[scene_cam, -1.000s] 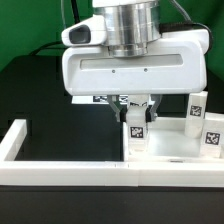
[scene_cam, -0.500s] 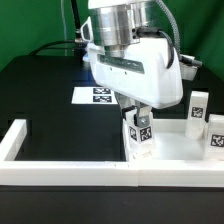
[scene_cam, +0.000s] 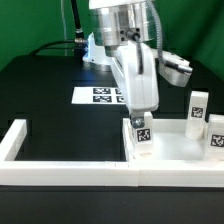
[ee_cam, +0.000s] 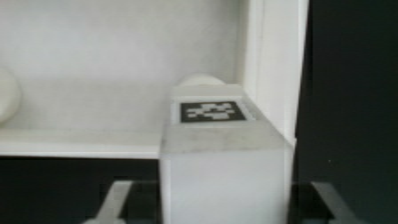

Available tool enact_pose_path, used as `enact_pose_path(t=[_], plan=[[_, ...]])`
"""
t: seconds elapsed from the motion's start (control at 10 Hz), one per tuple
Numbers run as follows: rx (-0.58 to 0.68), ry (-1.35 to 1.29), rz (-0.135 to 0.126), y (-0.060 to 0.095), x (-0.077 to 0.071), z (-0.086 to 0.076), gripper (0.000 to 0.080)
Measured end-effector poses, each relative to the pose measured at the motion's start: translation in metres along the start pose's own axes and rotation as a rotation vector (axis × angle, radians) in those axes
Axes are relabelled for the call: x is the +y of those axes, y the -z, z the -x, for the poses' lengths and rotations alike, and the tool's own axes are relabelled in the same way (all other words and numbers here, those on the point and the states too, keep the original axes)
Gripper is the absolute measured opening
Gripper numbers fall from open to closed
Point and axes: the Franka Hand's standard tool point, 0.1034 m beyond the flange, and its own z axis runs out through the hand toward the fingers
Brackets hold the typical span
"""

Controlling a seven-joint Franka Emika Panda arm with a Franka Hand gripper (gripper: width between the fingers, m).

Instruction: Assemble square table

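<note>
Jaws clamped on upright leg at slab corner, lower right of exterior view.

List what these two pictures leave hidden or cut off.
- Tabletop's far side: exterior view, cut off by the exterior view's right edge, along with the rightmost of the two standing legs.
- Fingers: wrist view, only dark edges beside the leg, blurred; exterior view, far one covered by the gripper body.
- Tag pattern: wrist view, blurred.
</note>
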Motion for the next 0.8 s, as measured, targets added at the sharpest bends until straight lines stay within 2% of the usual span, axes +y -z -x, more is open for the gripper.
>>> enact_pose_path(t=[0.1, 0.2, 0.3, 0.4, 0.5, 0.8], plan=[[-0.001, 0.020, 0.001, -0.001, 0.000, 0.000, 0.0297], [0.000, 0.028, 0.003, -0.002, 0.001, 0.001, 0.0535], [0.033, 0.249, 0.025, -0.004, 0.000, 0.001, 0.0535], [0.058, 0.448, 0.017, -0.010, -0.003, 0.006, 0.0625], [0.060, 0.535, 0.012, -0.013, -0.003, 0.010, 0.0625], [0.061, 0.716, 0.018, -0.012, -0.003, 0.008, 0.0649]])
